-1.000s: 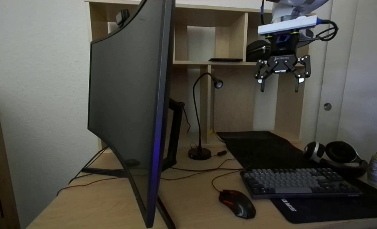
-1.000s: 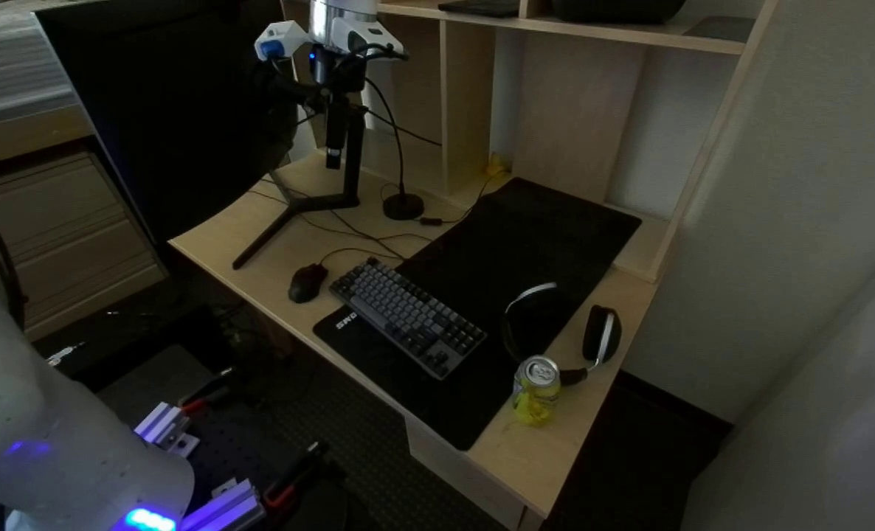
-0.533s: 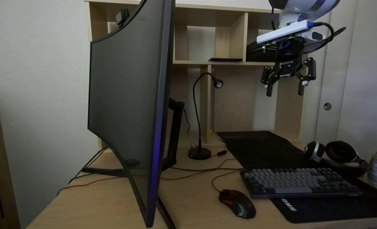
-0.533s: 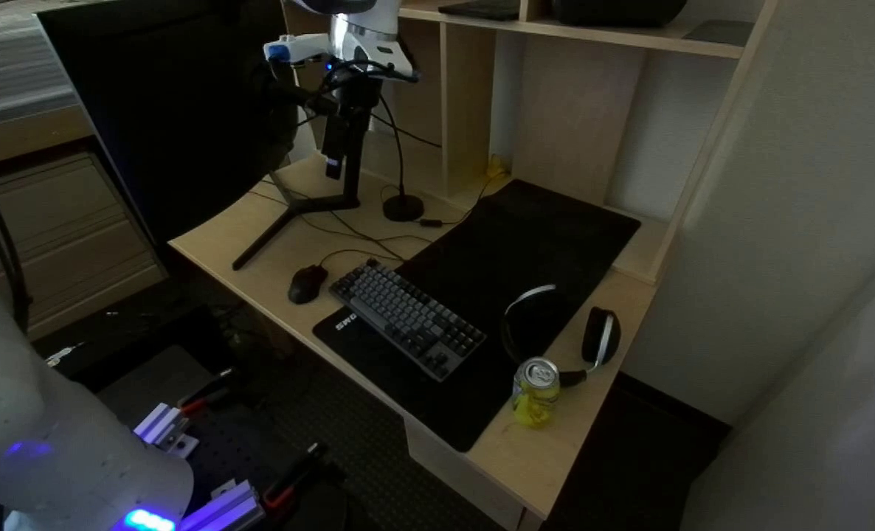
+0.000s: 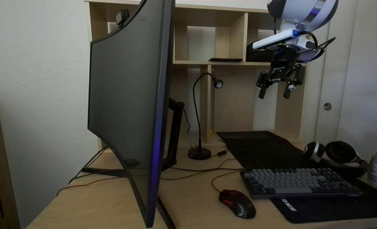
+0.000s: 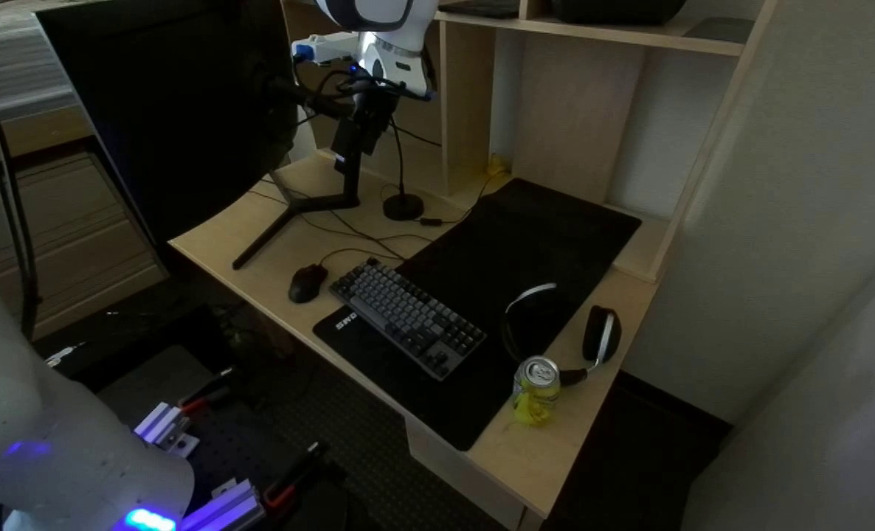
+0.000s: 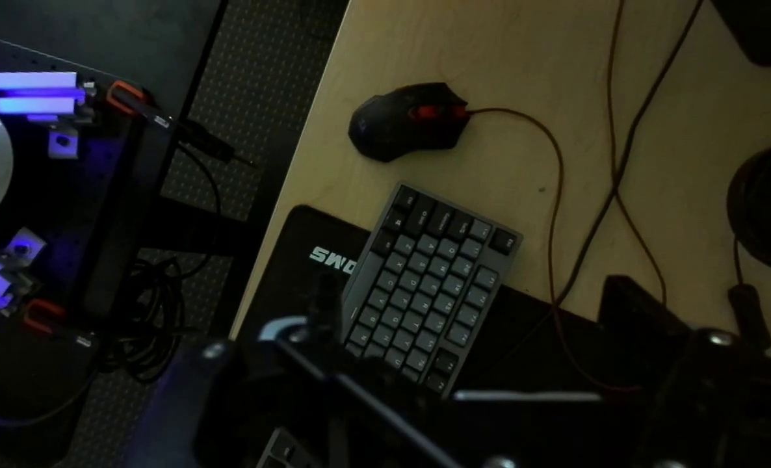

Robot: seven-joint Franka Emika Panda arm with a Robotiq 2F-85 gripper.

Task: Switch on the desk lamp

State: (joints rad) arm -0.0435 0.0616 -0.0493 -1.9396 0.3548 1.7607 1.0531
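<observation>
Aloft, the spread gripper hangs apart from the lamp.

Lamp, mouse, mat on desk

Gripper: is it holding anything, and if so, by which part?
The gripper holds nothing: its jaws stand apart with nothing between them, clear of the desk lamp.

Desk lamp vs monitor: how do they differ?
Size: the lamp is slim, the monitor far larger.
Shape: the lamp has a bent neck, the monitor a curved panel.
Support: the lamp sits on a round base, the monitor on splayed legs.
Shared: both dark, standing on the desk; neither appears switched on.
</observation>
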